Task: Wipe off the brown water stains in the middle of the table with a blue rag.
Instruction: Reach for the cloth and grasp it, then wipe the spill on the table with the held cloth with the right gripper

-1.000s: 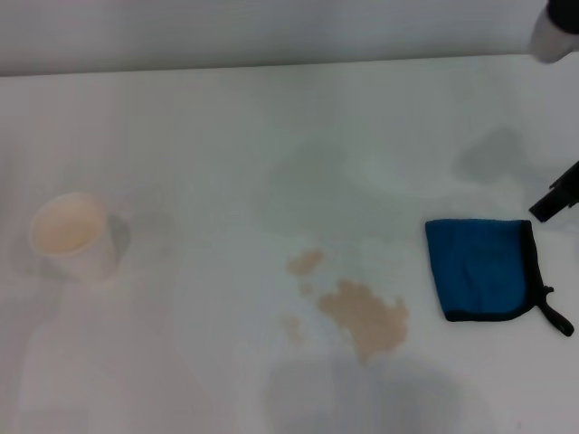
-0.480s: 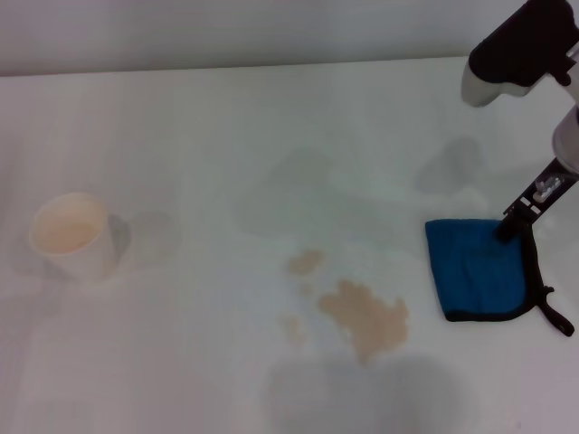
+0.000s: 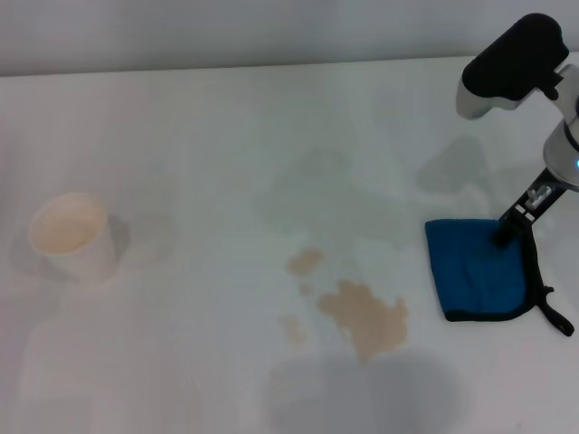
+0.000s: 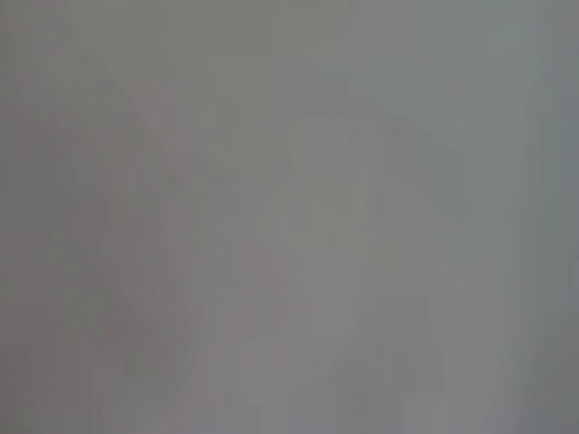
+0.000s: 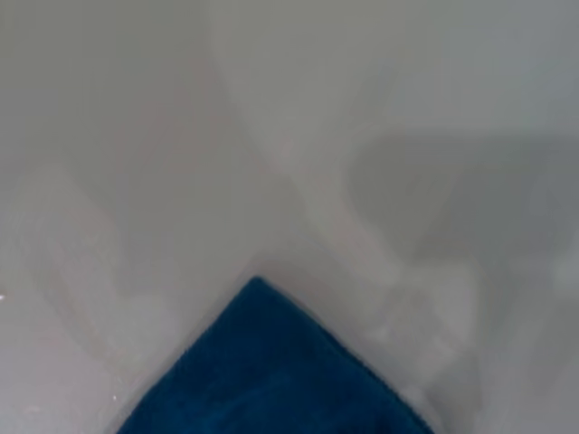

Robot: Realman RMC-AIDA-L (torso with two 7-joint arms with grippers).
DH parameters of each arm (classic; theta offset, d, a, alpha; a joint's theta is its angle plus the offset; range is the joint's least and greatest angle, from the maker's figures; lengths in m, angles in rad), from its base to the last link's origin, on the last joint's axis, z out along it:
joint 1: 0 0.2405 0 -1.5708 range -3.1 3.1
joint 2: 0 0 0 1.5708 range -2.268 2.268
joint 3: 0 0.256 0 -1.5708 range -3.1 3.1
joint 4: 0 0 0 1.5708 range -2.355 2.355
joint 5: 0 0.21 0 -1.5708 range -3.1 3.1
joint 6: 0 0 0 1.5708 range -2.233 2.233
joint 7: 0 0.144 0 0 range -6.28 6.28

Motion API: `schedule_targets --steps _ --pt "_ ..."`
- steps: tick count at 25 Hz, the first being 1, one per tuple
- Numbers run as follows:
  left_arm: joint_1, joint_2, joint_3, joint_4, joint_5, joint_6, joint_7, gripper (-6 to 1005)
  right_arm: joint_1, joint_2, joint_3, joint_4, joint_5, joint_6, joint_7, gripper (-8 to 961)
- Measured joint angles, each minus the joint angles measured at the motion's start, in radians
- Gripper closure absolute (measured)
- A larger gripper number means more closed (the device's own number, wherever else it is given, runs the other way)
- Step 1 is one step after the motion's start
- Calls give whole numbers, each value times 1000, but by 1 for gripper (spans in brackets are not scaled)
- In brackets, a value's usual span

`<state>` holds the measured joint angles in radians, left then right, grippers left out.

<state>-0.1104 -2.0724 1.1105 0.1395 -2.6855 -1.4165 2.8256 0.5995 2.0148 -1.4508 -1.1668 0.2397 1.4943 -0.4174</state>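
The blue rag (image 3: 479, 269) lies flat on the white table (image 3: 181, 344) at the right, its black loop tab pointing to the front right. The brown water stains (image 3: 362, 316) sit in the middle, just left of the rag: one larger patch and a few small spots. My right gripper (image 3: 503, 235) reaches down from the right and its dark tip touches the rag's far right part. The right wrist view shows a corner of the rag (image 5: 271, 380) on the white table. My left gripper is out of view.
A white paper cup (image 3: 72, 235) stands upright at the left of the table. The table's far edge (image 3: 271, 65) runs across the top of the head view. The left wrist view shows only a plain grey surface.
My right arm has come in from the right edge and lowered its tip onto the rag's far right part. The rag, stains and cup have not moved.
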Motion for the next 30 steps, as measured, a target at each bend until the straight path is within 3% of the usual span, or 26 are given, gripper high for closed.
schedule_targets --steps 5,18,24,30 --pt "-1 0 0 0 6 2 0 117 7 -1 3 24 0 -4 -10 174" --pt "-12 -2 0 1 15 11 0 118 12 -2 0 77 -4 -16 -24 489" --pt "-18 -2 0 1 21 13 0 118 15 -2 3 90 -2 -43 -25 484" --pt "-20 -3 0 0 23 13 0 118 14 -2 4 91 -1 -41 -28 588"
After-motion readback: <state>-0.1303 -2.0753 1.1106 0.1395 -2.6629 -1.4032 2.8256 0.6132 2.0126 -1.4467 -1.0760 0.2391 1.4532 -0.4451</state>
